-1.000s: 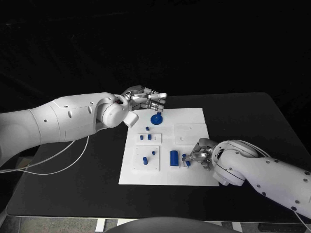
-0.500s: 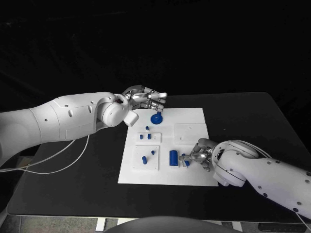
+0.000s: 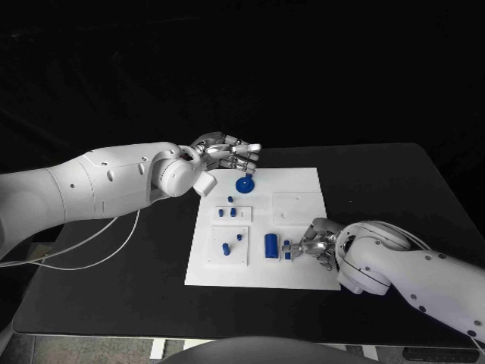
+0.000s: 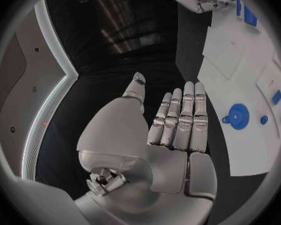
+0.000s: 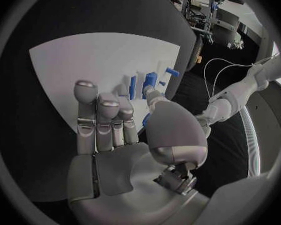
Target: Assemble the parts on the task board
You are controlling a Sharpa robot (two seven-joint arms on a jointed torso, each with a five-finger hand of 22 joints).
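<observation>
Since a second ago our right hand (image 3: 317,244) has eased back along the task board (image 3: 308,182).
It has a fingertip over a small blue part (image 3: 287,248) beside the blue cylinder (image 3: 271,245); a slip could topple it. Beyond, our left hand (image 3: 226,154) hovers open-fingered, holding nothing, over the round blue part (image 3: 245,184).
</observation>
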